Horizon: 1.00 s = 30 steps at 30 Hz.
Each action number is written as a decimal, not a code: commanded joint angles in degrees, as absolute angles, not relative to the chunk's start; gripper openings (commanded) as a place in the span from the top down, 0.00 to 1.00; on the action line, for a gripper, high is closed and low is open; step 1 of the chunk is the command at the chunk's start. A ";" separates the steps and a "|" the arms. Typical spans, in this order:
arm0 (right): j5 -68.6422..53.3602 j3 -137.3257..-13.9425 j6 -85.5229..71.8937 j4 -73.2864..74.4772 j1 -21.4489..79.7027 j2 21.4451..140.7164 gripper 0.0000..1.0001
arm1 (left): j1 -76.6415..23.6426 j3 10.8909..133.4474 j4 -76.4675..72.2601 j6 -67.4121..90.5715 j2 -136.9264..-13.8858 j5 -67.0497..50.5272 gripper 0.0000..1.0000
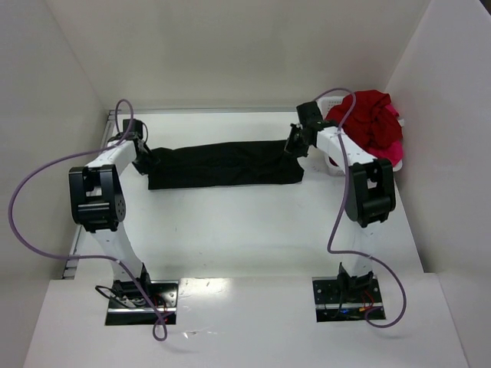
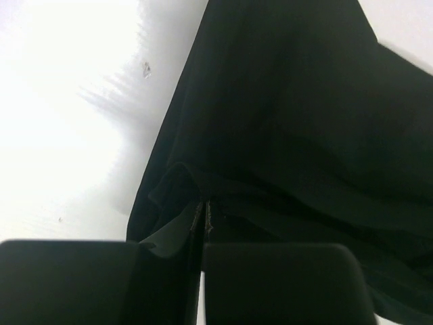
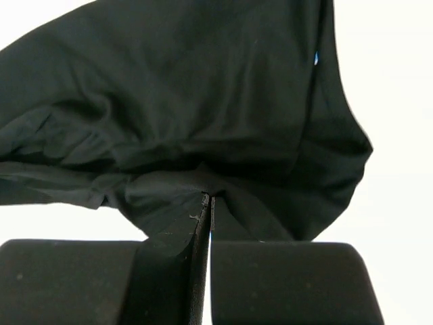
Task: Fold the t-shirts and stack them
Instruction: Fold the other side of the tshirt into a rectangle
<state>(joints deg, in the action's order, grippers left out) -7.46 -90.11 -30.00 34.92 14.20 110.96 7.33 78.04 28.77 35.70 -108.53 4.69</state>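
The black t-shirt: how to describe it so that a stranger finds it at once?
On the white table, look at its far half. The black t-shirt is stretched there as a long band, its ends pinched by the left gripper and right gripper. The dark red shirt and pink shirt are instead heaped in the white basket, far right.

The black shirt (image 1: 226, 163) was matt, softly creased cloth, the table (image 1: 245, 230) smooth, faintly glossy white, the left claw (image 2: 203, 220) and right claw (image 3: 208, 210) matt black plastic, the red shirt (image 1: 368, 115) and pink shirt (image 1: 394, 152) matt cloth.
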 commanded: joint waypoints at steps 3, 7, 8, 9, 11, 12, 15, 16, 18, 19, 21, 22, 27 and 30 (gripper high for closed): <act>-9.40 -94.92 -28.56 32.43 13.45 115.74 0.99 | 8.70 82.00 26.81 34.10 -111.35 2.72 1.00; -9.93 -98.43 -28.56 32.43 13.45 117.50 0.99 | 9.75 83.23 25.66 34.10 -112.49 0.80 1.00; -9.93 -99.31 -28.56 32.43 13.45 118.03 0.99 | 9.76 83.23 25.66 34.10 -112.50 0.79 1.00; -9.93 -99.32 -28.56 33.04 13.45 118.04 0.99 | 9.76 83.75 25.66 33.58 -112.50 0.79 1.00; -9.93 -100.02 -28.56 33.05 13.45 118.56 0.99 | 9.76 83.76 25.66 33.57 -113.02 0.79 1.00; -9.93 -100.02 -28.04 33.05 12.93 118.56 0.99 | 10.36 83.76 25.14 33.57 -113.03 0.79 1.00; -9.32 -100.02 -28.04 33.05 12.22 118.56 0.99 | 10.90 85.07 25.14 32.96 -113.73 0.01 1.00; -9.32 -100.02 -28.04 33.05 11.61 118.56 0.99 | 10.90 85.08 25.14 32.96 -114.25 -0.61 0.98; -9.32 -100.02 -28.56 32.44 11.08 118.04 0.99 | 11.42 85.61 24.61 32.96 -114.87 -0.62 0.95; -9.32 -100.02 -28.56 32.43 11.07 118.04 0.99 | 11.43 86.21 24.61 32.96 -115.40 -1.14 0.92; -9.32 -100.02 -28.56 31.90 11.07 118.65 0.99 | 11.43 86.22 24.61 32.96 -115.93 -1.14 0.84; -9.32 -99.41 -28.56 31.90 11.07 119.17 0.99 | 11.43 86.22 24.61 32.96 -115.93 -1.14 0.83; -10.37 -98.09 -28.56 30.85 11.07 119.71 0.96 | 11.43 84.21 24.61 32.96 -113.74 0.53 0.56; -11.77 -97.56 -28.56 29.62 11.07 120.23 0.91 | 11.43 84.20 24.61 32.43 -112.50 1.14 0.42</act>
<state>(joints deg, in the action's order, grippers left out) -10.33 -97.47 -28.86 33.12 11.35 119.31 11.07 84.20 25.36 33.04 -115.31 0.16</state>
